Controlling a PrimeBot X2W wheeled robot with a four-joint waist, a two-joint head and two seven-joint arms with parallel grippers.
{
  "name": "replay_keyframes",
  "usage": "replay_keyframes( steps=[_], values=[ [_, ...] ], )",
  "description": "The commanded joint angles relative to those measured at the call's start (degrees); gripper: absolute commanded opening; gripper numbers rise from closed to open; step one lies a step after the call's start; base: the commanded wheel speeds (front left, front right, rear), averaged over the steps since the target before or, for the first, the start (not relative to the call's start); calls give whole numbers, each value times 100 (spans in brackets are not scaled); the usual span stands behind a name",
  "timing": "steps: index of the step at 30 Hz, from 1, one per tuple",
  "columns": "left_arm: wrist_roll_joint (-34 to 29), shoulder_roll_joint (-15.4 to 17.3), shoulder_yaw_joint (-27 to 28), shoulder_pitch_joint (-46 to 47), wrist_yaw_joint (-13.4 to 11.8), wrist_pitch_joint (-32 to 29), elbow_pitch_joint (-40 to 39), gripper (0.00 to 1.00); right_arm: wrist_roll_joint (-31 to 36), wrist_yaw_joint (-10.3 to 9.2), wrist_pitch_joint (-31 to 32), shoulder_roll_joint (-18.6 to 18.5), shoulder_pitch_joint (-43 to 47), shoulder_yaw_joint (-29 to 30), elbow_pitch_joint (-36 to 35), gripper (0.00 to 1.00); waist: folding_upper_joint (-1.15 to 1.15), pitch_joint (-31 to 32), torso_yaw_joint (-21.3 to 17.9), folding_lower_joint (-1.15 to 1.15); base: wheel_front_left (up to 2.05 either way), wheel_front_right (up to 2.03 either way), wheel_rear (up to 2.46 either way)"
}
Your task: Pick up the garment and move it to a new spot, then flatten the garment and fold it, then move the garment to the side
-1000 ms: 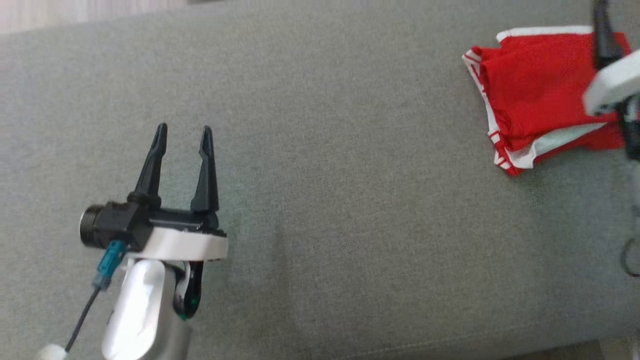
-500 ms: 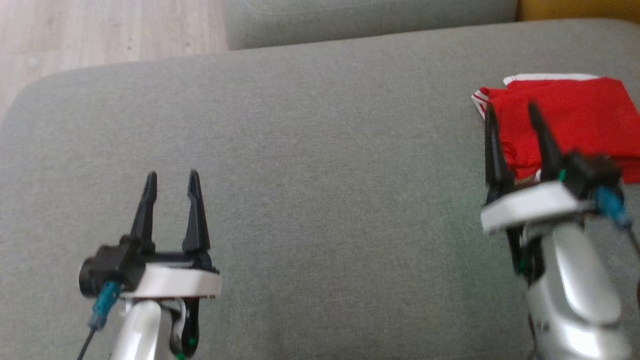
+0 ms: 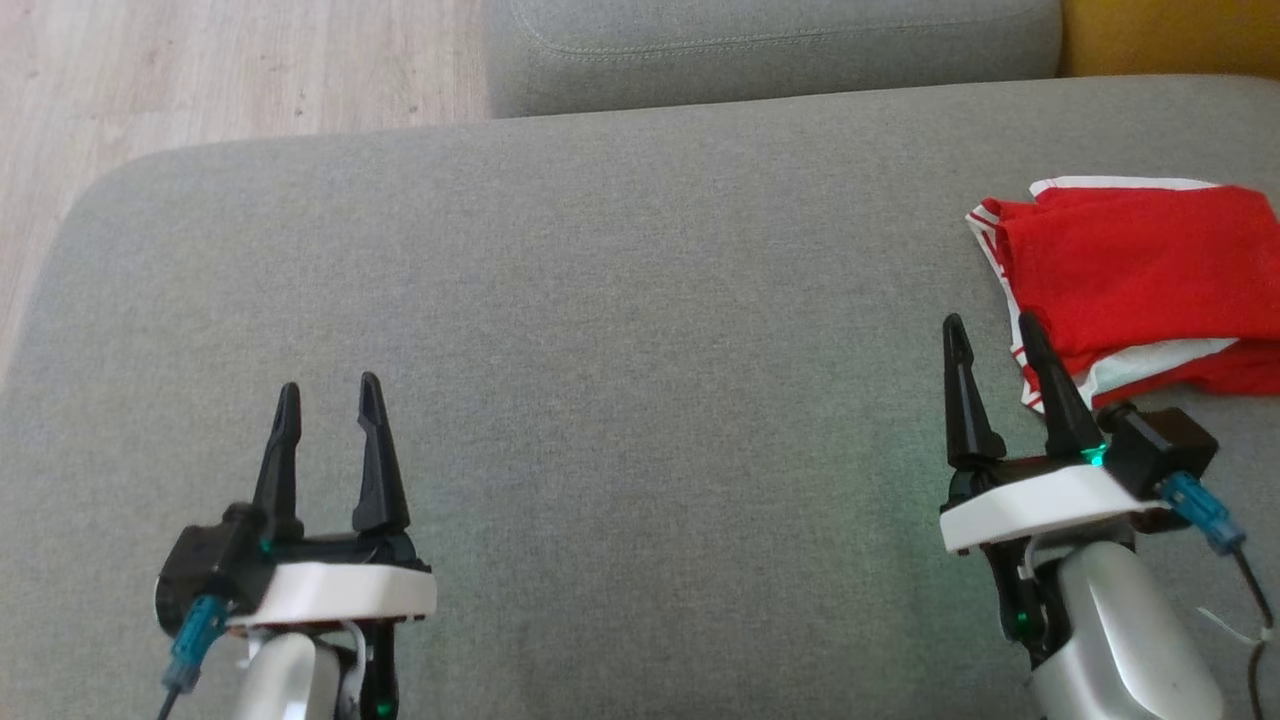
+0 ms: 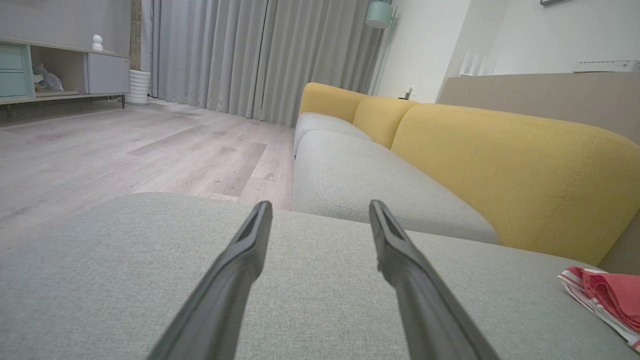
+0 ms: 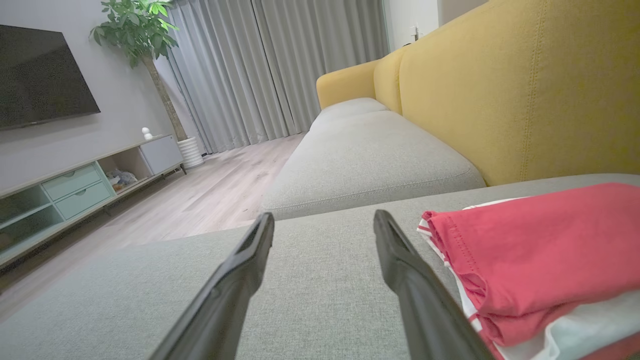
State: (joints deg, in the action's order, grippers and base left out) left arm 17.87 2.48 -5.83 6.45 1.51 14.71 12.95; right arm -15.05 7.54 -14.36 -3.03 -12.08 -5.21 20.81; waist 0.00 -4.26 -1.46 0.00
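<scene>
The garment (image 3: 1140,280) is a red piece with white striped trim, folded into a compact stack at the far right of the grey sofa seat (image 3: 640,330). It also lies at the right edge of the right wrist view (image 5: 540,260) and in the lower right corner of the left wrist view (image 4: 607,297). My right gripper (image 3: 995,335) stands open just left of the garment's near corner, apart from it, with nothing between its fingers. Over bare cushion at the lower left, my left gripper (image 3: 325,395) is open and empty too.
A second grey seat cushion (image 3: 770,45) adjoins at the back, with a yellow backrest (image 5: 525,90) along the right. Wooden floor (image 3: 200,70) lies beyond the seat's rounded left corner. A TV cabinet (image 5: 75,190) and curtains (image 5: 270,65) stand across the room.
The head camera has tilted and swung, bringing the floor and back cushion into view. My right gripper has drawn back off the garment to its near left corner; both stay open.
</scene>
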Motion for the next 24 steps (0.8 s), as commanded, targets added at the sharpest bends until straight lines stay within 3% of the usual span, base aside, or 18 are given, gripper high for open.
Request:
replay_keyframes(
  steps=[1, 24],
  values=[
    [69, 40, 170, 45, -22, 29, -182, 100, 26, -5, -62, 14, -32, -178, -239, 100, 0, 16, -4, 0, 0, 0, 0],
    [401, 40, 249, 22, 22, 29, 127, 100, -41, -5, -63, 15, 20, -340, -298, 100, 0, 29, -74, 0, 0, 0, 0]
  ],
)
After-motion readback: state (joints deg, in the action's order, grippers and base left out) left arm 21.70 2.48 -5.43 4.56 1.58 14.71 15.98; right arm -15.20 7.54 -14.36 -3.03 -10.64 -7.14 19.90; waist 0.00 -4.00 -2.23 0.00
